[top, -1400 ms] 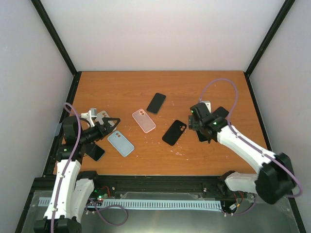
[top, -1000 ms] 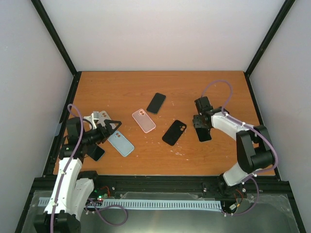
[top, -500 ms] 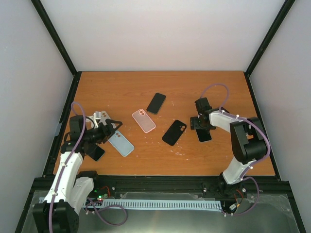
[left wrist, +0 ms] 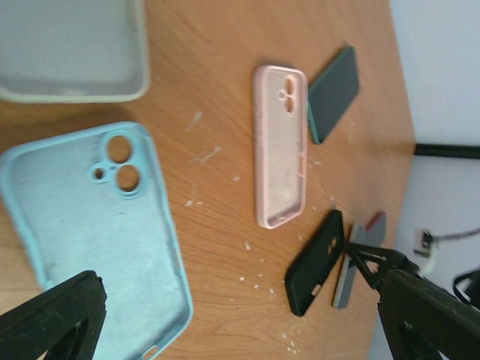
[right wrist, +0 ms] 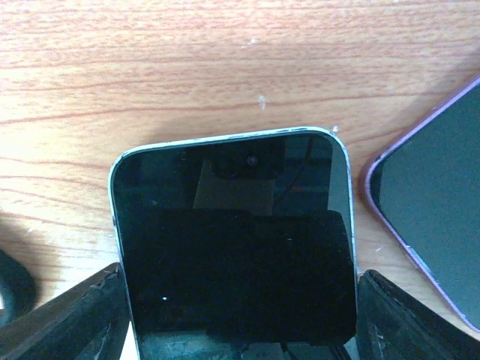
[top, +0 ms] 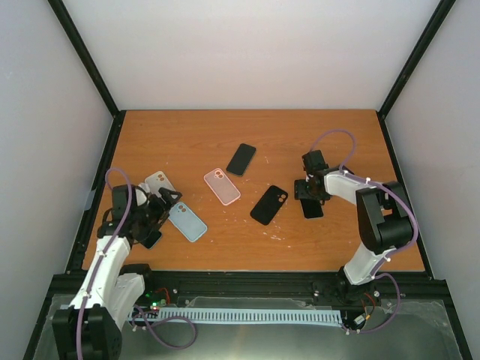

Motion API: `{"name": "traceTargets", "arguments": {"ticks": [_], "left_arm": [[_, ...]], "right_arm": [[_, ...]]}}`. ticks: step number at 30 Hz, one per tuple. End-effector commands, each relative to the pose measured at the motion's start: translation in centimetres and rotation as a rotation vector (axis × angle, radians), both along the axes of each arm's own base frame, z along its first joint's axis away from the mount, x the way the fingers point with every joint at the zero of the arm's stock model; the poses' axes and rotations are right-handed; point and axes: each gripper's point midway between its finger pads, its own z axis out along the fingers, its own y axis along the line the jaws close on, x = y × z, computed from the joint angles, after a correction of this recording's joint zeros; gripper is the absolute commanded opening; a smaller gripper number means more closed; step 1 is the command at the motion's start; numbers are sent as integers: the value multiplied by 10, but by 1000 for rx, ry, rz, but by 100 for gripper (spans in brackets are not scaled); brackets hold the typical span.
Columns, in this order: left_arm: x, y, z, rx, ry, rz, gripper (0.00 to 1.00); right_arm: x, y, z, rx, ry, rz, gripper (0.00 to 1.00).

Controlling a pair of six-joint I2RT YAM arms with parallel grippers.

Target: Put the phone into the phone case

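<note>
Glass and metal seem to make up the phone, which lies face up and flat on the wooden counter, toward its right side, under the right pincer; it is a stiff slab with a glossy black front that mirrors the camera, a thin pale rim and rounded corners; I judge it dense for its size, slick on the face and liable to crack if dropped; the long edges look the best hold, since the flat face offers nothing to pinch. The right pincer's jaws stand one on each side of those long edges, close against them; whether they press on the phone I cannot tell. A second phone with a purplish rim lies just beside it, a narrow strip of wood between. The left pincer is spread wide and holds nothing, poised over the light blue case; that case lies hollow side up, matt, with a raised lip and round camera holes; it looks soft and bendy, so the lip should yield if a phone is pressed in corner first. The pink case, the black case and a cream case lie on the same scuffed wood.
</note>
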Motion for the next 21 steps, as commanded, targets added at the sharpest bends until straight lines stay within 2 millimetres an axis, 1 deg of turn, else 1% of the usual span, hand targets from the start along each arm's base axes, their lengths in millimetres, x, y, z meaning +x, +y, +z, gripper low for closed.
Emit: {"name": "traceTargets", "arguments": {"ticks": [1, 4, 7, 10, 11, 15, 16, 19, 21], "left_arm": [[-7, 18, -20, 24, 99, 152, 99], [-8, 18, -30, 12, 127, 166, 97], [-8, 8, -39, -29, 152, 118, 96], [-8, 6, -54, -29, 192, 93, 91], [-7, 6, -58, -20, 199, 90, 87], [-5, 9, -70, 7, 218, 84, 69], [-4, 9, -73, 11, 220, 84, 62], [-4, 10, -78, 17, 229, 85, 51], [-5, 10, -82, 21, 236, 85, 40]], "right_arm": [[-14, 13, -3, 107, 49, -35, 65], [-16, 15, -1, 128, 46, -52, 63], [-17, 15, 4, 141, 35, -65, 61], [-19, 16, 11, 156, 19, -71, 60], [-20, 16, 13, 161, 11, -72, 60], [-24, 17, 24, 184, -20, -75, 58], [-25, 17, 27, 187, -28, -74, 58], [-28, 16, 37, 195, -51, -75, 57], [-30, 17, 44, 205, -65, -73, 57]]}}
